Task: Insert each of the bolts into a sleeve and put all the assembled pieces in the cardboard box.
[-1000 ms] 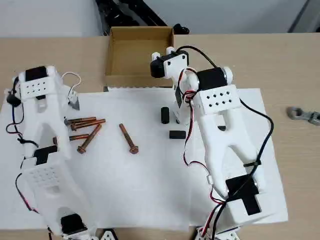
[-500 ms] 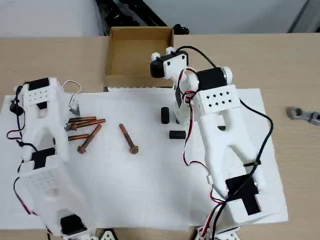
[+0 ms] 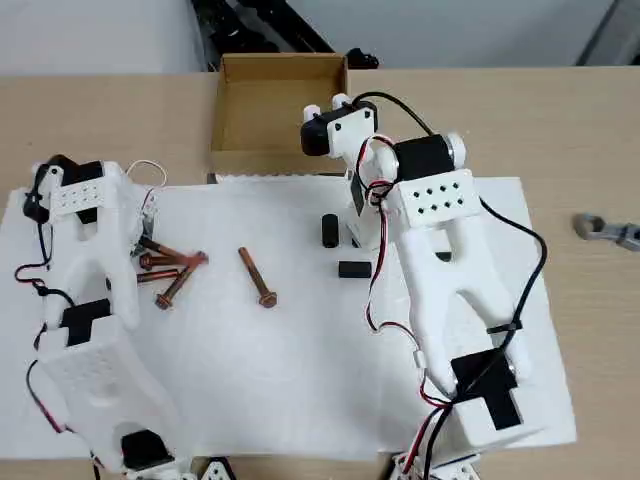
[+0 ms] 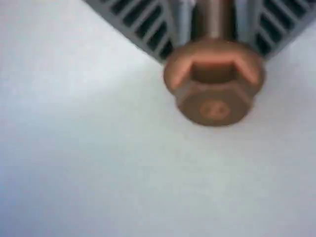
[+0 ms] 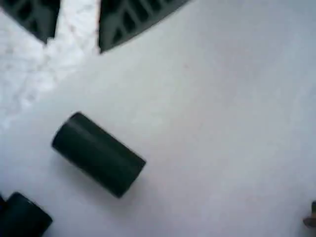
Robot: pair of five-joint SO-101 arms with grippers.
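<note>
Left gripper was clamped on copper bolt: shank pinched between ribbed pads, hex head poking out over white sheet. Loose bolts lay just beside it. Black sleeve lay on its side well apart, toward right arm. Right gripper hovered near sleeve, fingers apart, nothing held. Judged right arm nearer sleeve. Cardboard box stood farthest, no pieces inside.

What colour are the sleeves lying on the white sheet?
Black. A sleeve shows best in the right wrist view.
</note>
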